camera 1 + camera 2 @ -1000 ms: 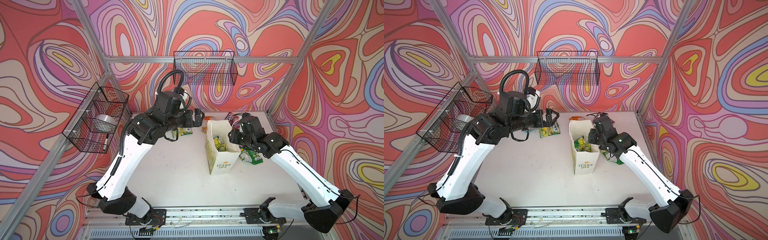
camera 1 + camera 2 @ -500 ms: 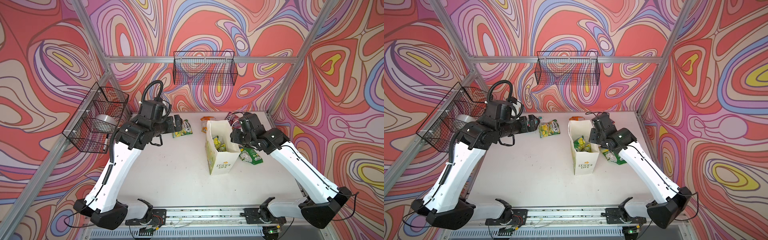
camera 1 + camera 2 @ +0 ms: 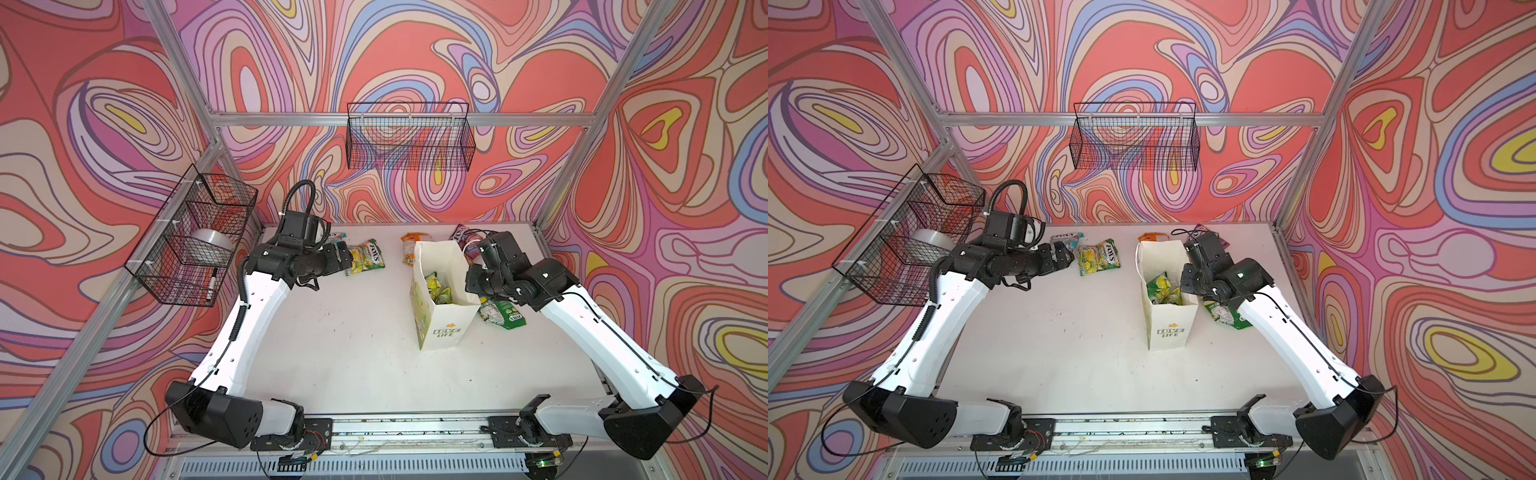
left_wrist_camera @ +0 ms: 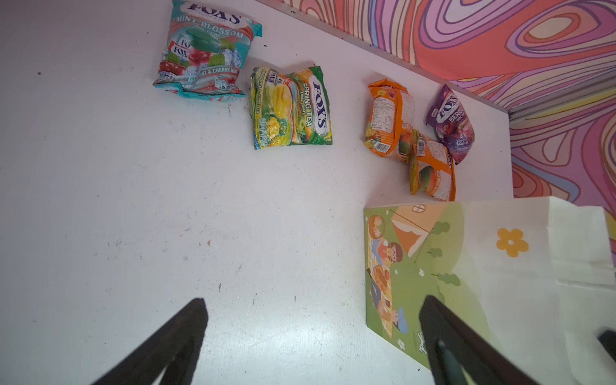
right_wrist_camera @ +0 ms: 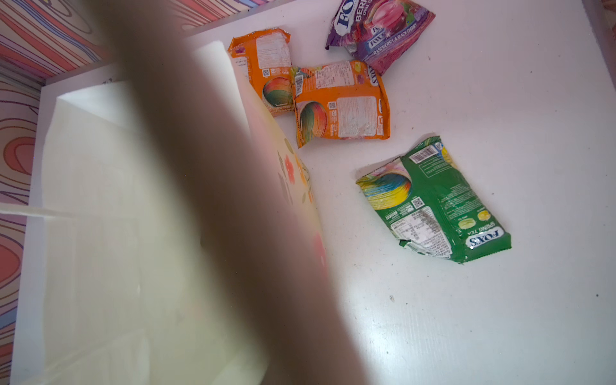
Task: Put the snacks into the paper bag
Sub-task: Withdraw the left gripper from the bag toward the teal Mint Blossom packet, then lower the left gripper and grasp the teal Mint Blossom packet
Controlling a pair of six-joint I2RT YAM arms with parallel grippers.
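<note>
At ten o'clock on the table (image 3: 353, 353) the left gripper (image 4: 315, 300) is held wide and empty, with the mint pouch (image 4: 205, 50) and yellow-green pouch (image 4: 293, 106) just ahead. The paper bag (image 3: 440, 316) is stood upright right of centre, some snacks (image 3: 436, 286) already inside. The right gripper (image 3: 473, 279) is closed at its three-o'clock rim; whether paper is pinched cannot be told. A tug there could topple the bag. The green pouch (image 3: 500, 316) beyond is partly hidden under that arm.

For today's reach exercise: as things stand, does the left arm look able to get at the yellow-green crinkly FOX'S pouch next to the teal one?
Probably yes. The open left tool hovers near the yellow-green crinkly FOX'S pouch, lying flat and uncovered, with only bare white table between them.
</note>
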